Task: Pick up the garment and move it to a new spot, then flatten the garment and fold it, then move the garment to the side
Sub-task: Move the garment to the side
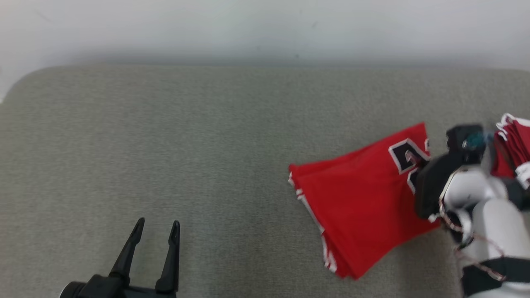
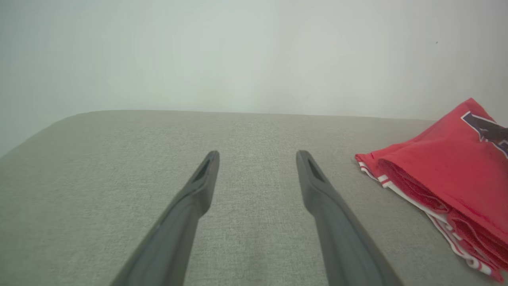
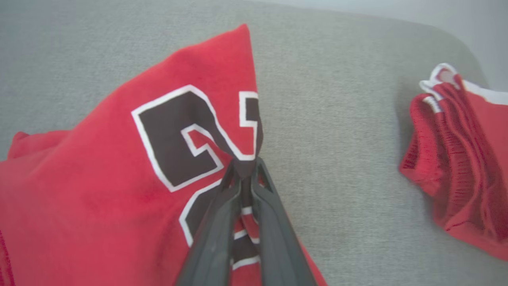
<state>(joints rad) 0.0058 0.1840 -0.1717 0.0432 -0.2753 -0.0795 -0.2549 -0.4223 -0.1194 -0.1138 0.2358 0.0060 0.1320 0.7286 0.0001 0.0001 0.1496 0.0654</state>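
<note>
The garment (image 1: 360,198) is a red jersey with black, white-edged numbers, folded and lying at the right of the grey padded table (image 1: 207,136). In the right wrist view my right gripper (image 3: 246,167) is shut on the garment (image 3: 119,198), pinching its right edge by the numbers, and the cloth rises into a peak there. The right arm covers that edge in the head view. My left gripper (image 1: 157,229) stands open at the lower left, well apart from the garment (image 2: 448,178), with nothing between its fingers (image 2: 202,178).
A second folded red garment (image 1: 513,145) with white trim lies at the table's right edge, close to my right arm; it also appears in the right wrist view (image 3: 460,171). A pale wall runs behind the table.
</note>
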